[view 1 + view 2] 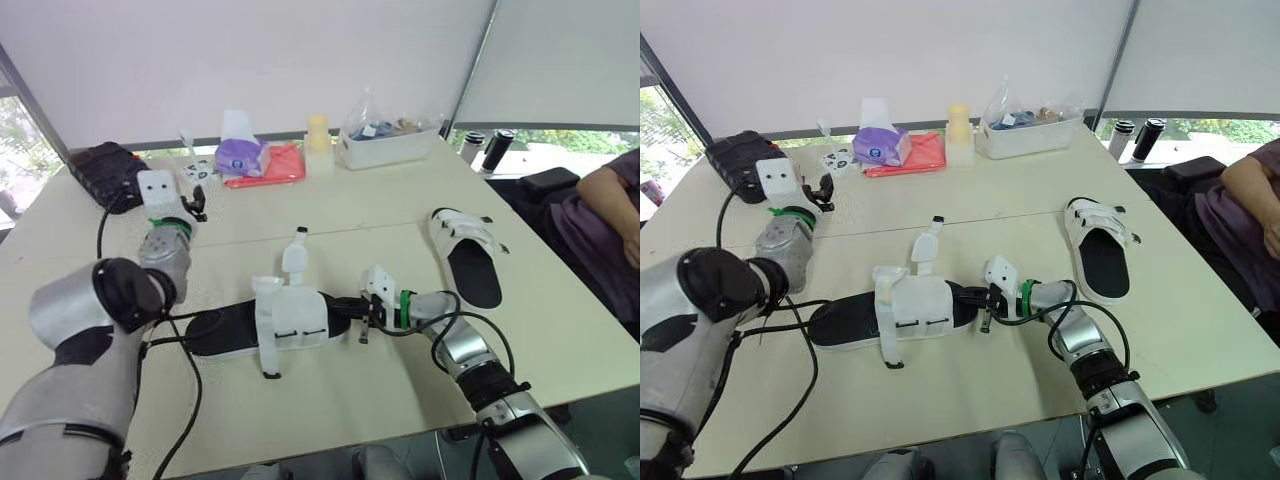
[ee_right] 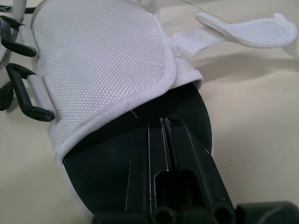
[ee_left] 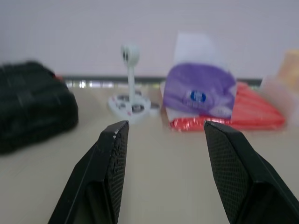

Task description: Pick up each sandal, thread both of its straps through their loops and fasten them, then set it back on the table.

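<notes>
Cream table (image 1: 970, 385) by window blinds (image 1: 940, 50); L gripper (image 3: 166, 126) half open, R gripper (image 2: 163, 122) closed flat atop near sandal (image 1: 915, 300).

sandal (image 1: 295, 320): white woven upper, black sole | tissue pack (image 1: 240, 157): purple | pouch (image 1: 272, 166): red

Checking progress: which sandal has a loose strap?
The middle sandal, at the right gripper: one strap sticks up. The other sandal has flat straps.
</notes>
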Controlling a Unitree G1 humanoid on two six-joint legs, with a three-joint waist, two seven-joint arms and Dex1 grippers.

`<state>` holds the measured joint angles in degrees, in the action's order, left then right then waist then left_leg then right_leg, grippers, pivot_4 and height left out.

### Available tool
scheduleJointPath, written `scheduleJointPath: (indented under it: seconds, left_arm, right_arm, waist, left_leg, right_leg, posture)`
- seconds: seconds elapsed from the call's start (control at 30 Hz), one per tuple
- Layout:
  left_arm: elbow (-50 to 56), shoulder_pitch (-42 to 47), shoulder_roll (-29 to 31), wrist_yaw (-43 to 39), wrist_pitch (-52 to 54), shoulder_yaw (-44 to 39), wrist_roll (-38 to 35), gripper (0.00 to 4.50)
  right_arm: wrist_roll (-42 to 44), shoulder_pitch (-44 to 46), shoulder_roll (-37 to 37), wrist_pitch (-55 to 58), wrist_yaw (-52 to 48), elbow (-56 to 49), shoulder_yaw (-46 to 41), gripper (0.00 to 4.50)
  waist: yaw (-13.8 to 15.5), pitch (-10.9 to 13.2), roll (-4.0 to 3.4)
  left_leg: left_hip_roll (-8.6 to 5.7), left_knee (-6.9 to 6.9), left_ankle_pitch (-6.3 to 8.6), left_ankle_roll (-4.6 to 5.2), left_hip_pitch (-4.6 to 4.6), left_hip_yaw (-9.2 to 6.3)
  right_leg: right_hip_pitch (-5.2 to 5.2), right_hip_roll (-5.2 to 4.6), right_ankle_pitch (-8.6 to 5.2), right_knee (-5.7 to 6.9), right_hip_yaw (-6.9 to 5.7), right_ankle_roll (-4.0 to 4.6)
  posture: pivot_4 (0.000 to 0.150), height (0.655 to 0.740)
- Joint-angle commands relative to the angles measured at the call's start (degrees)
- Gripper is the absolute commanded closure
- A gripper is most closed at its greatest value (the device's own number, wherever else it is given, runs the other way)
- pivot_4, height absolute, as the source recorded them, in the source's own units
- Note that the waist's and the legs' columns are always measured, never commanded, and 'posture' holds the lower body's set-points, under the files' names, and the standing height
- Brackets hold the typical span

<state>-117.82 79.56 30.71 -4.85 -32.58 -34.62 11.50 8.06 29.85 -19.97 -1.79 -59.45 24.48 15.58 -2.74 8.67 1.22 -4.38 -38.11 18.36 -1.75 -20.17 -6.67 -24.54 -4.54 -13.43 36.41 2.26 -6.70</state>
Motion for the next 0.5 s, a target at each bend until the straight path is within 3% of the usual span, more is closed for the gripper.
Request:
scheduleJointPath:
  seconds: [0.03, 0.2, 0.37, 0.5]
  left_arm:
    - [13.73, -1.58, -2.60, -3.13, 14.36, 0.31, -6.16, 1.89]
    - [33.43, -7.71, -4.44, -2.00, 33.09, 0.22, -14.24, 1.89]
    - [46.60, -12.83, -4.31, -3.84, 42.68, 4.28, -16.42, 1.89]
    - [61.20, -19.90, -6.30, -20.30, 48.60, 8.47, -21.32, 1.89]
  right_arm:
    - [-3.84, -1.46, 1.07, 1.32, 0.33, 4.69, 3.02, 4.50]
    - [-4.27, -1.24, 1.46, 0.99, 0.45, 5.35, 2.77, 4.50]
    - [-4.42, -1.25, 1.52, 0.60, 0.48, 5.82, 2.74, 4.50]
    - [-4.53, -1.13, 1.58, 0.31, 0.50, 6.24, 2.78, 4.50]
  waist:
    - [-0.34, 0.00, -0.01]
    - [-1.31, 0.00, -0.01]
    - [-1.10, -0.01, 0.00]
    - [-1.10, -0.01, -0.01]
  left_leg:
    - [0.01, 0.01, 0.00, 0.00, 0.01, 0.00]
    - [0.19, 0.03, -0.04, -0.07, -0.14, -0.02]
    - [0.16, 0.03, -0.10, -0.19, -0.12, -0.02]
    - [0.16, 0.03, -0.15, -0.27, -0.07, -0.03]
  right_leg:
    - [-0.01, 0.01, 0.00, 0.05, 0.00, 0.00]
    - [-0.25, 0.03, 0.00, 0.14, 0.11, 0.01]
    - [-0.24, 0.00, 0.00, 0.14, 0.15, 0.02]
    - [-0.18, 0.00, 0.01, 0.13, 0.14, 0.03]
  posture:
    - [0.150, 0.7400]
    - [0.150, 0.7400]
    - [0.150, 0.7400]
    - [0.150, 0.7400]
